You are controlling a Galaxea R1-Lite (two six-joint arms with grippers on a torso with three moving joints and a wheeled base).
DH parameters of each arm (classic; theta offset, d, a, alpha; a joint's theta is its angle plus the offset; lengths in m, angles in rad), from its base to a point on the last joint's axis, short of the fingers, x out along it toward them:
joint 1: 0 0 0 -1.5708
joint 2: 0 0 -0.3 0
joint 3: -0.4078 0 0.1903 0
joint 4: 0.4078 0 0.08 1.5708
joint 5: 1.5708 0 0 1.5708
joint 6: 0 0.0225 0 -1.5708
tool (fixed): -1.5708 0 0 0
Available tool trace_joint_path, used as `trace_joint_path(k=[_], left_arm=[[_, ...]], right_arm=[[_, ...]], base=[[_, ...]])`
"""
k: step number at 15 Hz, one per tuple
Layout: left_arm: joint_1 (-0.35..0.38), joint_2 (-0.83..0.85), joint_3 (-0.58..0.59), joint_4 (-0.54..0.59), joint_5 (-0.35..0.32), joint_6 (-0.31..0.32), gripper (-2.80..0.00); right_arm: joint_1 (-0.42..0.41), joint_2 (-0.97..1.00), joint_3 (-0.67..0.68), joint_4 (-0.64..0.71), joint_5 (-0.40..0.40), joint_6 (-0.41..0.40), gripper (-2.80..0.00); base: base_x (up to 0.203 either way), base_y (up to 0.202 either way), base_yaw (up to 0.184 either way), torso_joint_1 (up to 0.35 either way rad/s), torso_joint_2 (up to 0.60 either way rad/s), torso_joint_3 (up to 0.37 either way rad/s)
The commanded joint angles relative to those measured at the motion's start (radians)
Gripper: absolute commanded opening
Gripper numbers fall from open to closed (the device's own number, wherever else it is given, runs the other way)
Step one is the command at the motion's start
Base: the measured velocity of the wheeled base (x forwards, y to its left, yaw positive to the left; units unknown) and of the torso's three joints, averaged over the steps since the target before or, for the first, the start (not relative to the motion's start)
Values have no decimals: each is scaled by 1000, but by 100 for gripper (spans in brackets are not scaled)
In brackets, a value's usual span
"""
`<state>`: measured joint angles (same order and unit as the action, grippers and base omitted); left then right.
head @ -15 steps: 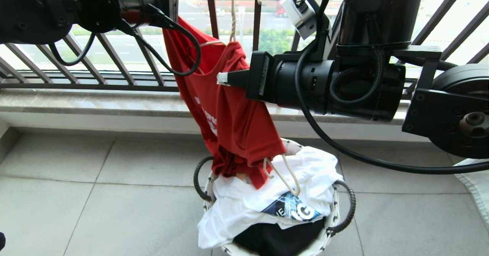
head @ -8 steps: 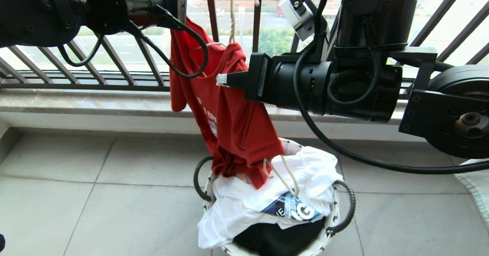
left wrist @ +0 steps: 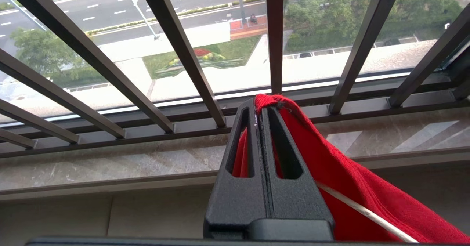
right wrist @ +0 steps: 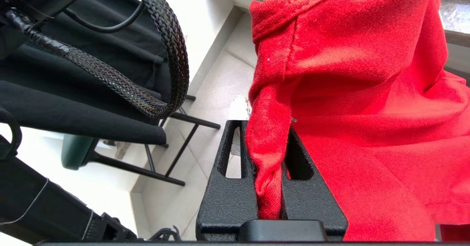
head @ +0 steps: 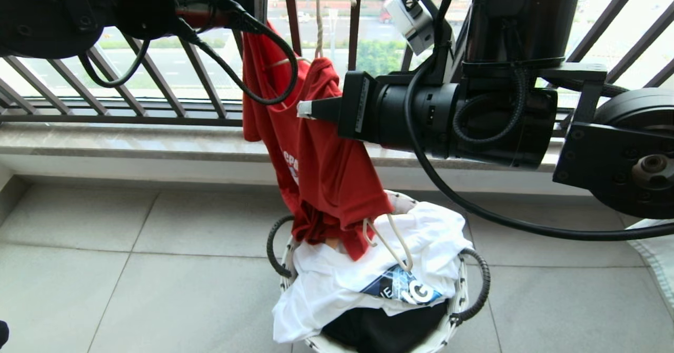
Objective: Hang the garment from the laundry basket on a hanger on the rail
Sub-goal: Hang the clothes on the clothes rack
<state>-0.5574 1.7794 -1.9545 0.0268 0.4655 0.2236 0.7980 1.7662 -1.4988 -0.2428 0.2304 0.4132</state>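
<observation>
Both arms' fingers [left wrist: 261,108] [right wrist: 270,158] pinch the red garment [head: 321,168] (hem trailing into basket [head: 458,311]).

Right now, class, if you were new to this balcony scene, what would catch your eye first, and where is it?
The red T-shirt stands out, stretched in mid-air before the black balcony railing, pinched by the left hand and right hand. Below it sits the white woven basket on the floor tiles, heaped with a white printed T-shirt and a cream hanger.
</observation>
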Motion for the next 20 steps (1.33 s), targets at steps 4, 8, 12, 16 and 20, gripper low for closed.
trace_joint_path(k=[4, 8, 12, 16, 20], left_arm=[[-47, -31, 1, 1, -8, -12, -280], [-111, -44, 2, 12, -8, -58, -280], [-134, -67, 2, 101, -8, -146, -280], [-163, -91, 2, 159, -10, -189, -280], [-210, -115, 2, 227, -8, -232, -280]], right_arm=[[10, 8, -1, -3, 0, 3, -280], [10, 15, -4, -3, 1, 4, -280], [-2, 10, -11, -8, 3, 11, -280], [-2, 10, -17, -9, 35, 76, -280], [-3, 18, -21, -10, 35, 78, -280]], base=[[0, 0, 0, 0, 0, 0], [0, 0, 0, 0, 0, 0], [0, 0, 0, 0, 0, 0], [0, 0, 0, 0, 0, 0], [0, 0, 0, 0, 0, 0]])
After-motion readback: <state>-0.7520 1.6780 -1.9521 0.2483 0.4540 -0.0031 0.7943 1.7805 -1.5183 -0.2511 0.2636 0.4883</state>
